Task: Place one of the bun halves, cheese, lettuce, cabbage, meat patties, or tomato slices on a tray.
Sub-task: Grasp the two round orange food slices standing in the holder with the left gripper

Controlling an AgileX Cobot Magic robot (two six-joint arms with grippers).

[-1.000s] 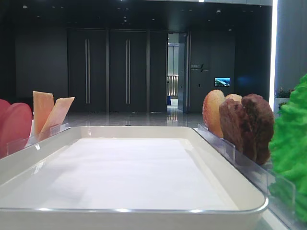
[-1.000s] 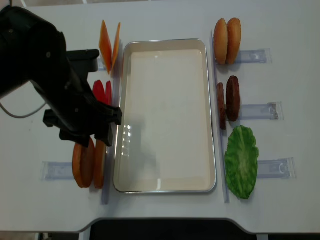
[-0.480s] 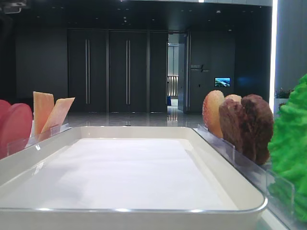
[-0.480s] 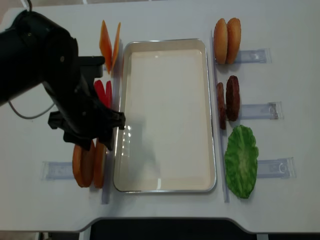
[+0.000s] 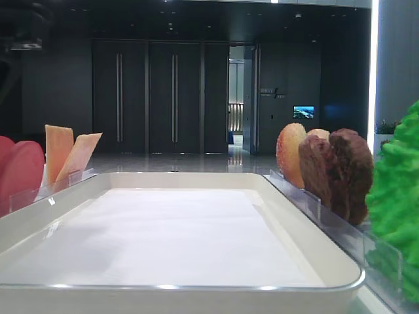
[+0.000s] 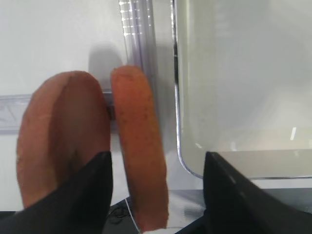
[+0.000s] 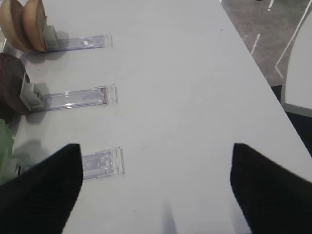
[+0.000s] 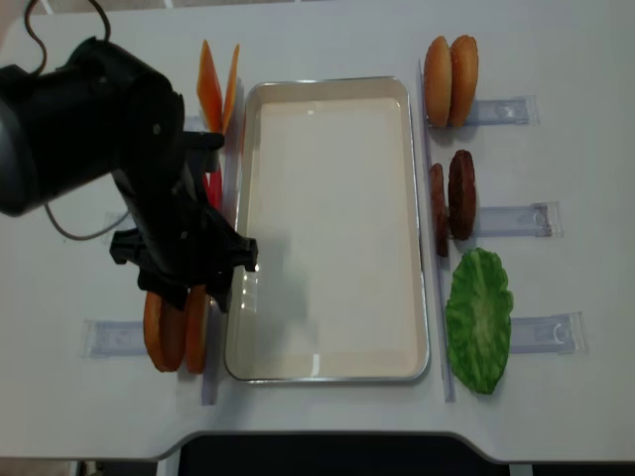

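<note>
Left gripper (image 6: pixel 156 195): jaws spread wide, one dark finger either side of the inner bun half (image 6: pixel 140 146), neither seen touching it; nothing pinched. Overhead, it hangs above the left-hand bun pair (image 8: pixel 177 329), black arm covering most of the tomato slices (image 8: pixel 211 184).

Bun halves, left pair: two thick discs on edge in a clear holder, orange-brown crust, faintly speckled; the outer half (image 6: pixel 63 134) shows its broad rounded face, the inner one its edge. They stand just left of the tray's near-left corner, close to the table's front edge.

Tray (image 8: pixel 327 369): white, rectangular, rounded corners, glossy raised rim, flat base bare; long axis running away from the front edge. A clear strip (image 6: pixel 139 34) lies between the buns and the tray rim.

Cheese (image 8: pixel 218 89): two pale orange slices leaning apart, at the tray's far-left corner.

Right of tray, far to near: second bun pair (image 8: pixel 451 79), meat patties (image 8: pixel 452 198) dark and lumpy, lettuce (image 8: pixel 479 319) bright green and frilly. All are on edge against the rim, each with a clear holder (image 7: pixel 80 97) reaching outward.

Right gripper (image 7: pixel 156 195): jaws held wide apart, empty, over bare white table (image 7: pixel 185 87) right of the holders, well clear of the food. Open tabletop runs to the right edge
</note>
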